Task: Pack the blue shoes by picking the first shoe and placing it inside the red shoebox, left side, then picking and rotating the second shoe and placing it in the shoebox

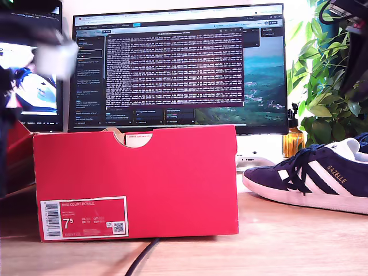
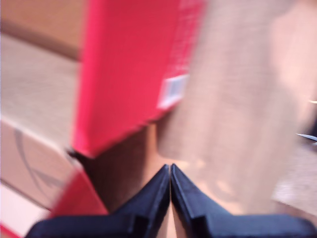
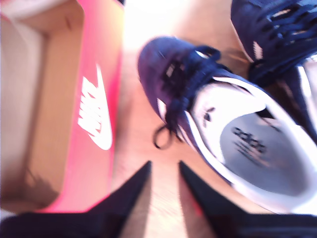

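Standing box: the red shoebox (image 1: 135,178) sits upright on the wooden table (image 1: 287,241), toward the exterior view's left, with its labelled short end and half-round notch facing us.
Blue shoes, first: the nearer shoe (image 1: 313,175) lies sole-down at the exterior view's right, outside the box. Its long axis runs across that view, and its toe points at the box.
Blue shoes, second: the second shoe (image 3: 277,29) lies just beside it, laces up, also outside the box.
Slant: in the second wrist view the nearer shoe's toe points away from our jaws, at an angle to the box side bearing the white swoosh (image 3: 96,116).
First gripper (image 2: 171,171): our fingers are pressed together on nothing, near the box. The picture is blurred.
Second gripper (image 3: 165,166): our fingers are spread a little and empty, above bare table between the box and the nearer shoe.
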Controlling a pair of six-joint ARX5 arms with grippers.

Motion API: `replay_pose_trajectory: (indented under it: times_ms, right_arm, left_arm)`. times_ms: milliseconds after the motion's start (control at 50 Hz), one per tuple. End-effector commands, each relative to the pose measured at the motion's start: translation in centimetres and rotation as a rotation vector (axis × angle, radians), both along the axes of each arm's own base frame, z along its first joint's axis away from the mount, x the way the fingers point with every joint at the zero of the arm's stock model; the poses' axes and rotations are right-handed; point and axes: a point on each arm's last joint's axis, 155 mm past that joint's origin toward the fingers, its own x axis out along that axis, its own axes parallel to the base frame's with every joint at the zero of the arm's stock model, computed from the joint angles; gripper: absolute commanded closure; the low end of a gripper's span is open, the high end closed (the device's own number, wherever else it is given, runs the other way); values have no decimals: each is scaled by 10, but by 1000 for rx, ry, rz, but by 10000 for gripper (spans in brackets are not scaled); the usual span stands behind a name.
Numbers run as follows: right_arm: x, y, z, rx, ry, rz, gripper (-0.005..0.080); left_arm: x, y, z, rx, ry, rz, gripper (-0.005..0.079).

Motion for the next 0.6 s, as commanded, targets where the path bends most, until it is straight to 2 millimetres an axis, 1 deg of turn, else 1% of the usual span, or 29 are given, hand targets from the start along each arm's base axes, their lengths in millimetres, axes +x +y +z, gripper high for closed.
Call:
replay_pose_trajectory:
  times_ms: [0,100,180,220,340,420,580]
  right_arm:
    - [0,-3,1,-64,-6,44,513]
    - [-2,-9,-5,-167,-3,107,513]
    - [-5,-14,-14,-244,9,165,512]
    - [-6,-16,-19,-295,8,224,510]
    - [-7,-13,-36,-364,39,335,483]
    - [-8,-17,-51,-417,81,384,468]
    - [-7,-10,-74,-512,114,541,422]
  left_arm:
    - [7,-5,2,-12,-21,11,761]
    - [11,-9,1,-25,-32,19,761]
    - [18,-15,2,-49,-55,30,761]
    - [20,-17,3,-62,-64,35,761]
    - [24,-21,6,-93,-83,52,761]
    - [25,-22,7,-104,-86,64,761]
    - [25,-25,7,-147,-84,110,761]
